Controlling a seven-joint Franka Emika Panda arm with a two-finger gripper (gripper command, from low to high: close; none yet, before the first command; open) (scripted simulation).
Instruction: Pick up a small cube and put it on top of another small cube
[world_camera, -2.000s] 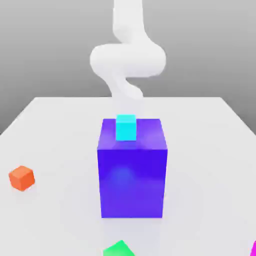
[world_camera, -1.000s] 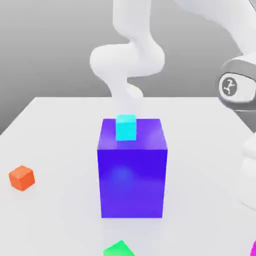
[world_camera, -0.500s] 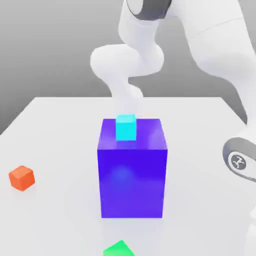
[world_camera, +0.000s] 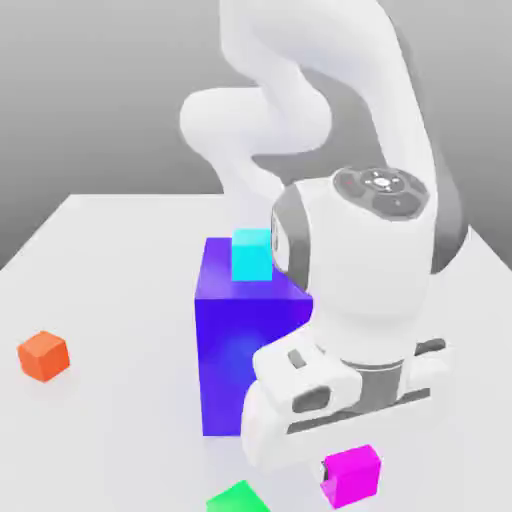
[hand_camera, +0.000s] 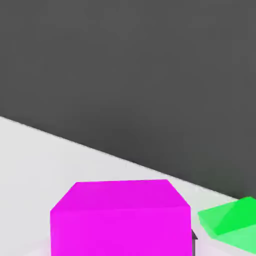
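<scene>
The magenta cube (world_camera: 352, 474) is sitting under the gripper (world_camera: 340, 478), turned slightly askew, no long axis to speak of. The fingers are pinching it near the table's (world_camera: 110, 300) front edge. A green cube (world_camera: 238, 498) is lying just beside it, the big blue block (world_camera: 250, 340) with the cyan cube (world_camera: 251, 255) is standing behind, and an orange cube (world_camera: 43, 355) is resting near the left edge.
</scene>
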